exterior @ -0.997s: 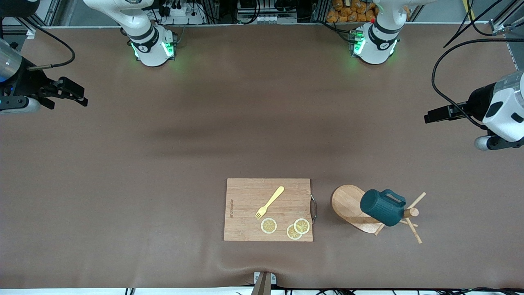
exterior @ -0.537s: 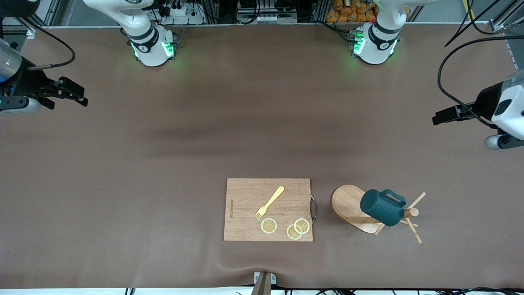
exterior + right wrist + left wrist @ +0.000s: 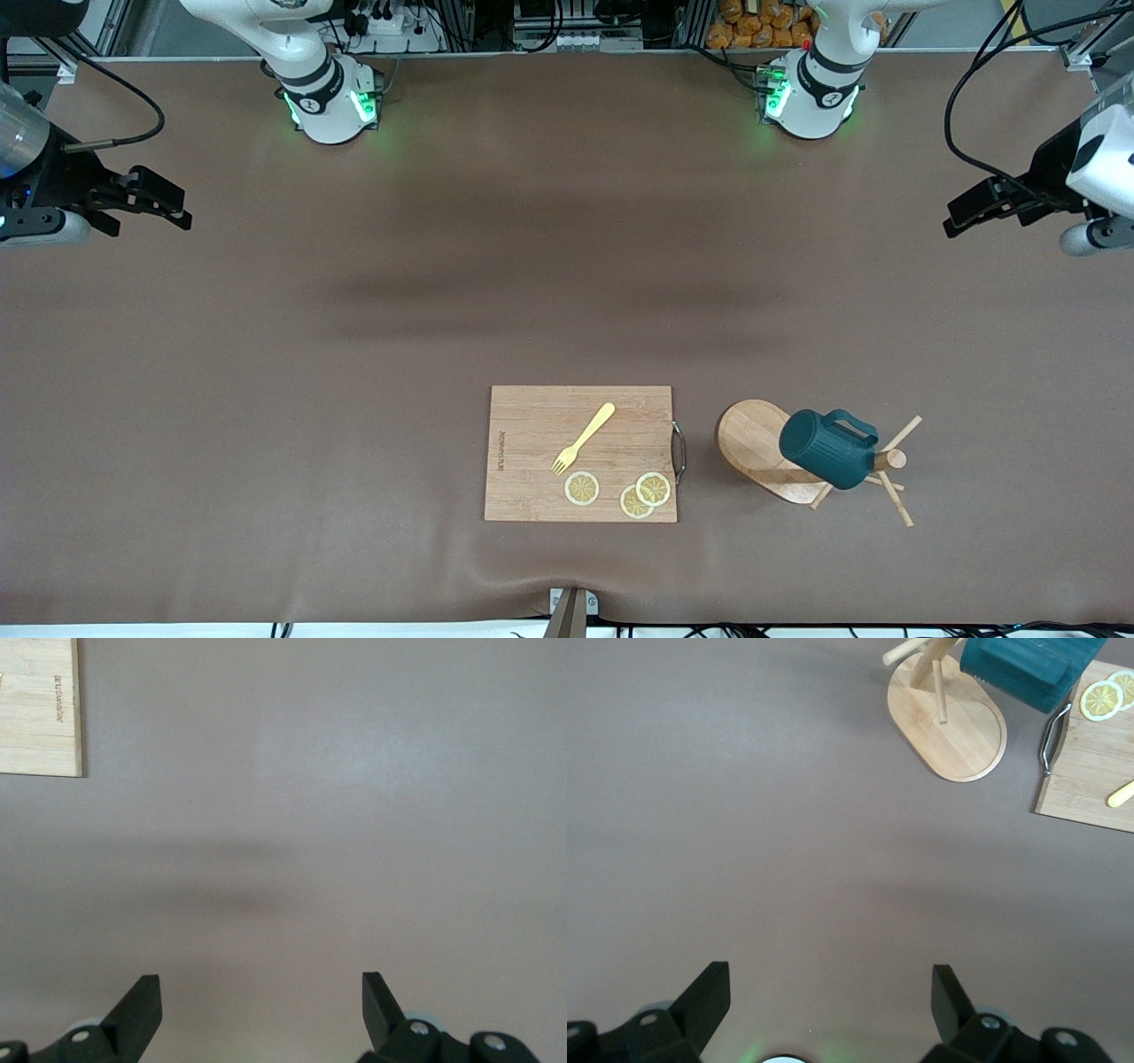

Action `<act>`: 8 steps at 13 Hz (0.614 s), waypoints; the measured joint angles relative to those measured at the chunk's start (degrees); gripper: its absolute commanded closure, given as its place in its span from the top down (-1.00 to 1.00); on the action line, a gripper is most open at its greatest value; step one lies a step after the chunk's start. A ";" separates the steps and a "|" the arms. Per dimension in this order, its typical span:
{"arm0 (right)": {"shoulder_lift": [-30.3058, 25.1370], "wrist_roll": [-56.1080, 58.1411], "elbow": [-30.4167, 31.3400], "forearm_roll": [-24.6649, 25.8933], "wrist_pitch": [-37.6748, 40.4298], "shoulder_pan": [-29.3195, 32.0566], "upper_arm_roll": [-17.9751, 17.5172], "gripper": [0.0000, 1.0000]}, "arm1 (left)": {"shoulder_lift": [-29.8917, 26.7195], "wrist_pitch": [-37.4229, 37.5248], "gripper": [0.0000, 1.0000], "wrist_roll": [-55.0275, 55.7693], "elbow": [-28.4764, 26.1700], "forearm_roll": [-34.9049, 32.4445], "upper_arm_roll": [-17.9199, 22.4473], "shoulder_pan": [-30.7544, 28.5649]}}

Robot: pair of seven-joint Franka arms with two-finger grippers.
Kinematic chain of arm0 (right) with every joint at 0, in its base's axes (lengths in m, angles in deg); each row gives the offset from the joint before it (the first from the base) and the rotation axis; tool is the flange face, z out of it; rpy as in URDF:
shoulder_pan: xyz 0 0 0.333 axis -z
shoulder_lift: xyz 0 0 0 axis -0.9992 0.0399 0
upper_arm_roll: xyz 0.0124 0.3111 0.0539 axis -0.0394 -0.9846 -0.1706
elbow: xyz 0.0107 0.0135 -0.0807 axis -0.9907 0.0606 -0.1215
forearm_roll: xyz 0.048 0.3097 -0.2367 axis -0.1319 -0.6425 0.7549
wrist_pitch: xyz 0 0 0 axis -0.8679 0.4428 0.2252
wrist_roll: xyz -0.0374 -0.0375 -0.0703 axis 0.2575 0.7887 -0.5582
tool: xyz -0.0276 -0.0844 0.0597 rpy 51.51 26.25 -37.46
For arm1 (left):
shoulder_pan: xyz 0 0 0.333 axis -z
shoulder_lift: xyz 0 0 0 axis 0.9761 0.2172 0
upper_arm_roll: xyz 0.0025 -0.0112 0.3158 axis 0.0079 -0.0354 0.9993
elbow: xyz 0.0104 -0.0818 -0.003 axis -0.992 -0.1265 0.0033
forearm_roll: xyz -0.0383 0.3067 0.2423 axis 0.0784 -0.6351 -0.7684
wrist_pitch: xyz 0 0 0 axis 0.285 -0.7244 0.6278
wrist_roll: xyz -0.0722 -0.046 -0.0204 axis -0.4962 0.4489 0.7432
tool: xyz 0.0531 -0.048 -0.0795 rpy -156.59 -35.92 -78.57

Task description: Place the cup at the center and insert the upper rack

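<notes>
A brown mat covers the table (image 3: 354, 354) (cables and shelving crowd the room along the bases' edge). The cup (image 3: 827, 448) hangs on the upright upper rack (image 3: 753, 443) beside the cutting board (image 3: 532, 443), toward the left arm's end. The left gripper (image 3: 966, 215) and right gripper (image 3: 168, 199) hover over the table's 2 ends, fingers spread and empty.

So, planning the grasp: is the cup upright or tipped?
Tipped: the cup hangs tilted on the rack, handle uppermost.

A brown mat covers the table (image 3: 354, 372) edge to edge, lit evenly from above with soft shadows, while aluminium framing (image 3: 567, 27), cables and a power strip line its top edge.
</notes>
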 measured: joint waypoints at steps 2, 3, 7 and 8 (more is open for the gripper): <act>0.00 0.00 0.00 0.00 0.00 0.00 -0.01 1.00 | -0.48 -0.02 1.00 -0.79 -0.07 -0.01 0.00 -0.66; 0.00 0.00 0.00 0.00 0.00 0.00 -0.01 1.00 | -0.67 0.09 1.00 -0.89 -0.07 -0.01 0.00 -0.76; 0.00 0.00 0.00 0.00 0.00 0.00 -0.05 1.00 | -1.33 2.78 1.00 -1.23 0.49 -2.62 -0.15 0.16; 0.00 0.00 0.01 0.00 0.00 0.00 -0.06 1.00 | -1.33 3.50 1.00 -1.27 0.94 -4.11 -0.13 1.14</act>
